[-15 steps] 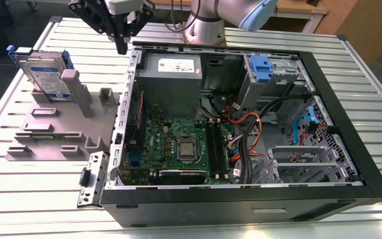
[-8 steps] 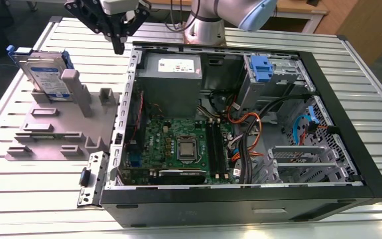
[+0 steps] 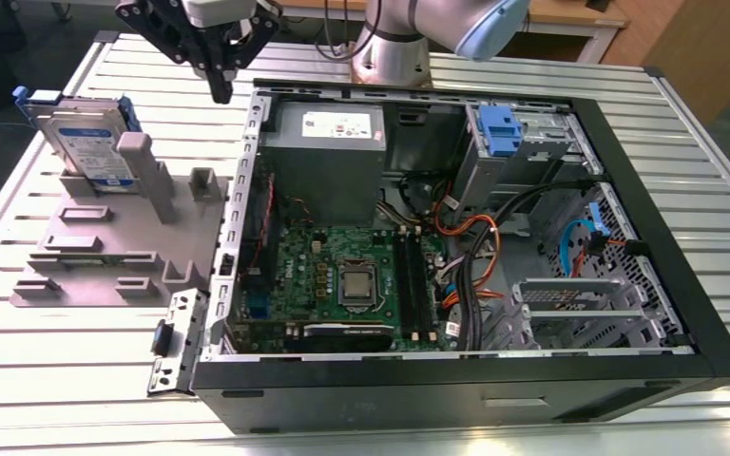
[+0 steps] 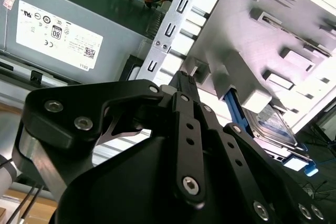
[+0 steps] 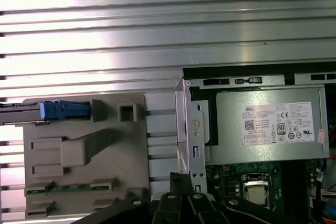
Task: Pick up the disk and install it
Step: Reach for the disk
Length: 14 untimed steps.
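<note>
While the end effector (image 3: pixel 221 93) is hovering closed and empty near the disk (image 3: pixel 86 142), descending unopened would probably be toppling it

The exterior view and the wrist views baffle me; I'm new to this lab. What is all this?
The exterior view shows a robot arm whose gripper, shut and empty, hangs over a slatted metal table. An open computer case lies there beside a grey holder. The disk, silver in a blue carrier, stands on edge in that holder. Both wrist views come from cameras on the arm, looking past its black fingers at holder and case.
</note>
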Available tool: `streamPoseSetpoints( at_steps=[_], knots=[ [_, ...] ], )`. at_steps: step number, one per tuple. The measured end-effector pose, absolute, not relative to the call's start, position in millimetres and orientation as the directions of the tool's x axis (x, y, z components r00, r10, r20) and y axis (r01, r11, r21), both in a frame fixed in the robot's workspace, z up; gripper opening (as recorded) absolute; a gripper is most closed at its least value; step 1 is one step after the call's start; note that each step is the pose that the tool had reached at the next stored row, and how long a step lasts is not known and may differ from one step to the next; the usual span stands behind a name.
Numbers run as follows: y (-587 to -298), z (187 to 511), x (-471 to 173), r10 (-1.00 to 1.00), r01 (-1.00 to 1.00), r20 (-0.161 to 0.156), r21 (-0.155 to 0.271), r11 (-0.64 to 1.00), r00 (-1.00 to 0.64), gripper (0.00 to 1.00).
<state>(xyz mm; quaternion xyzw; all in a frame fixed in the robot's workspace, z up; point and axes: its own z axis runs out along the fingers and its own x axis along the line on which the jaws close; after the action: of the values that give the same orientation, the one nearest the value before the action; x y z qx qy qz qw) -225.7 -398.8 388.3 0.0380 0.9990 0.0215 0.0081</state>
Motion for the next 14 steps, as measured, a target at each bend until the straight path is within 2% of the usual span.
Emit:
streamPoseSetpoints(
  at_steps=[14],
  knots=[
    [-398.9,388.2,-230.0,0.076,0.076,-0.015,0.044,0.996,-0.997,0.11]
  ],
)
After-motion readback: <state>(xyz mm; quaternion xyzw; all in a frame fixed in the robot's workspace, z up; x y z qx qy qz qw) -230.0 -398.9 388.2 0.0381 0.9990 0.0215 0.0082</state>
